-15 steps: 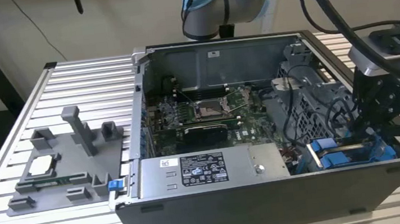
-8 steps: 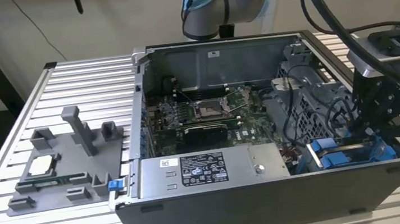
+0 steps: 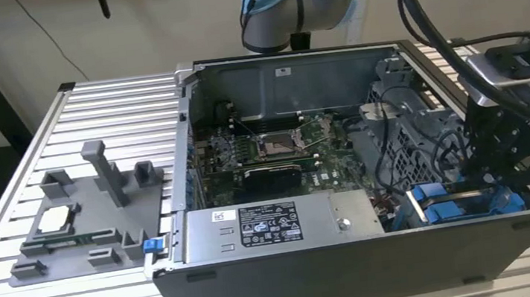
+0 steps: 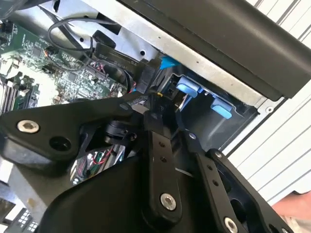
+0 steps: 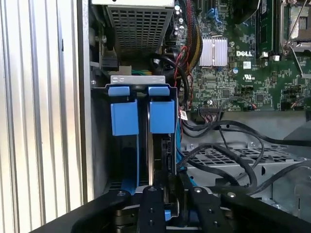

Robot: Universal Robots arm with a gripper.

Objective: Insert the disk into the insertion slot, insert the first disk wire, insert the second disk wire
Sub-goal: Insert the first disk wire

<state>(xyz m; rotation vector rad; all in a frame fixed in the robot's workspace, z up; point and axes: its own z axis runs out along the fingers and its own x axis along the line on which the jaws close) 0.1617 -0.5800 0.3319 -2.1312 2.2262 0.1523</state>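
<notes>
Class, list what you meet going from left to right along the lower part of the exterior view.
Grey fixture → small blue clip → labelled power supply box → blue carriers.

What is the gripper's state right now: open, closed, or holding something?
Gripper: closed, apparently pinching a black wire connector at the disk.
</notes>
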